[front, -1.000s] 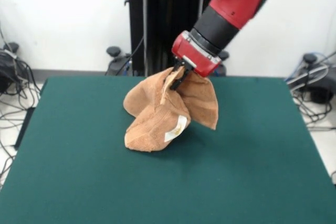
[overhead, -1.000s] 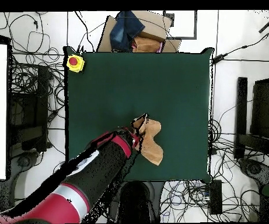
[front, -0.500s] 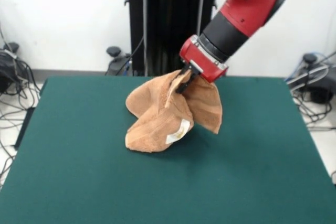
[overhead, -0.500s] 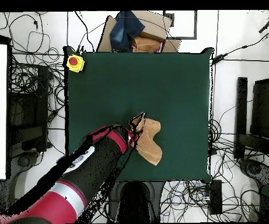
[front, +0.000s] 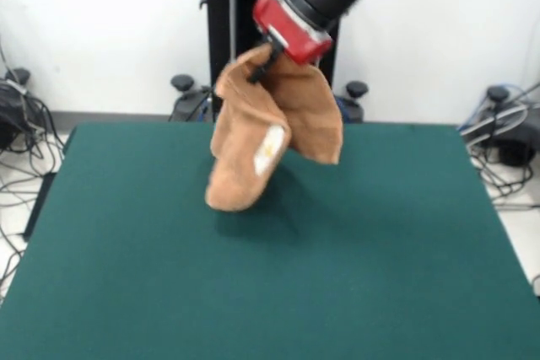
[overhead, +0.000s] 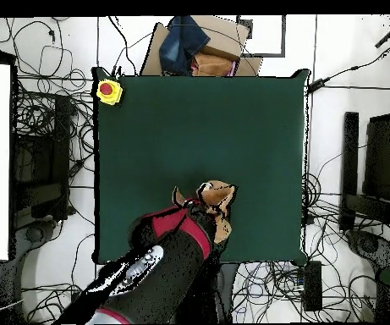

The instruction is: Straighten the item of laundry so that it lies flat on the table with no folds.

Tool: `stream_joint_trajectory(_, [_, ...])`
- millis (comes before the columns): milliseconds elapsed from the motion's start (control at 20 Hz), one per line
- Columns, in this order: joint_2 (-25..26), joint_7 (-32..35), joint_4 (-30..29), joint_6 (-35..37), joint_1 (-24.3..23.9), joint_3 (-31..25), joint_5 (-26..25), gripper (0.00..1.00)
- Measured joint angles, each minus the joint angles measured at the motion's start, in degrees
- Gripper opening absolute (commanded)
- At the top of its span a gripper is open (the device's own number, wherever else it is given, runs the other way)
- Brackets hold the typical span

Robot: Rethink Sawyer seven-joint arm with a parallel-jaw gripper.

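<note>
Above the far middle of the green surface, the towel is hanging bunched from the tool, which is pinching one upper edge; its white label is facing the camera and its lowest fold is riding just clear of the felt, or barely touching. This looks like the lifting step, and next the cloth needs dragging and laying out flat. Compared with a second ago, the arm is raised higher and the towel is dangling longer.

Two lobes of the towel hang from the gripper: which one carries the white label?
The longer lobe on the picture's left in the front view, hanging lowest from the gripper. The white label sits on its face; the shorter right flap shows plain cloth.
</note>
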State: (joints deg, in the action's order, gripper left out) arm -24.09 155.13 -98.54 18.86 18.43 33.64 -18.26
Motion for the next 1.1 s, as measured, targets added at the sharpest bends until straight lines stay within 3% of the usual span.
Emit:
stream_joint_trajectory(450, [-1.7, 0.0, -4.13, -1.18, -2.48, 1.51, -3.79, 0.0])
stream_joint_trajectory(600, [-4.13, 0.0, -6.62, -6.32, -9.47, -3.78, -3.79, 0.0])
stream_joint_trajectory(650, [-5.13, 0.0, -8.09, -10.59, -14.52, -7.56, -3.81, 0.0])
stream_joint_trajectory(850, [-4.93, 0.0, -8.88, -16.11, -19.06, -11.24, -3.81, 0.0])
stream_joint_trajectory(1100, [-2.53, 0.0, -7.11, -12.25, -13.77, -9.51, -3.63, 0.0])
